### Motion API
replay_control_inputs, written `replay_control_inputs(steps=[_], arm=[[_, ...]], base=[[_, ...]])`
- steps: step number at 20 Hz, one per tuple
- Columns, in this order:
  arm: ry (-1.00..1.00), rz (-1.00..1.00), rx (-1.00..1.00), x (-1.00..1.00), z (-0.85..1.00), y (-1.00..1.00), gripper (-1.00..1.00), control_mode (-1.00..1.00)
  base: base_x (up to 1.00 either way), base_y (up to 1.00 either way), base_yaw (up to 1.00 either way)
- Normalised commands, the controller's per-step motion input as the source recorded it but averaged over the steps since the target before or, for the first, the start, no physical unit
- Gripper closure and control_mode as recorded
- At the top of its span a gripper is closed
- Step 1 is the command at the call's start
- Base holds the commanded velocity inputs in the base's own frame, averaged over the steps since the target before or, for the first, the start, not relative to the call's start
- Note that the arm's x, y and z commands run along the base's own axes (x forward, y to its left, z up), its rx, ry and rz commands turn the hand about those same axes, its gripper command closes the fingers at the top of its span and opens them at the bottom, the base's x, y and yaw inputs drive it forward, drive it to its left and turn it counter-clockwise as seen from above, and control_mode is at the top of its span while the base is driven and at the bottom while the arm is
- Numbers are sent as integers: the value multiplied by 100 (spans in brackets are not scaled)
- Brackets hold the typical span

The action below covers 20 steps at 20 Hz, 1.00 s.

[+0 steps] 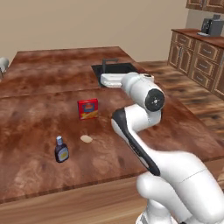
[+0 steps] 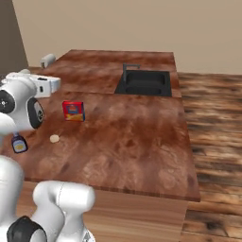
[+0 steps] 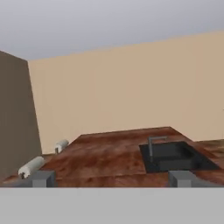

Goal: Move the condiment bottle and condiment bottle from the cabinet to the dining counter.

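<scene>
Condiment bottle (image 1: 61, 150), 1 small dark brown one with a yellow label, stands upright on the reddish-brown wooden dining counter (image 1: 39, 109), near a pale round lump (image 1: 86, 138) and a red box (image 1: 88, 108). My pincer (image 3: 111, 178) is spread wide, holding nothing, facing the black sink (image 3: 173, 156).

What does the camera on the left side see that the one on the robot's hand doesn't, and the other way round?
The left base view alone shows a condiment bottle standing on the counter, a red box behind it, a small pale round item, and wooden cabinets off to the right. The hand view alone shows two pale rolls at the counter's left edge and the hand's wide-apart fingertips. Both show the brown counter, the dark sink with its faucet, and the beige wall.
</scene>
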Motion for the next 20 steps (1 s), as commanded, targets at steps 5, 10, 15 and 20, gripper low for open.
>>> replay_control_inputs(steps=[5, 10, 15, 20], arm=[[17, -28, -4, -34, 0, -96, -100, -100], [32, -24, -1, -69, 0, -65, -100, -100], [23, -18, 0, -89, 0, -35, -100, -100], [0, -2, 0, -19, 0, -2, -100, 100]], base=[[0, 0, 0], [0, 0, 0], [0, 0, 0], [-80, -31, -11]])
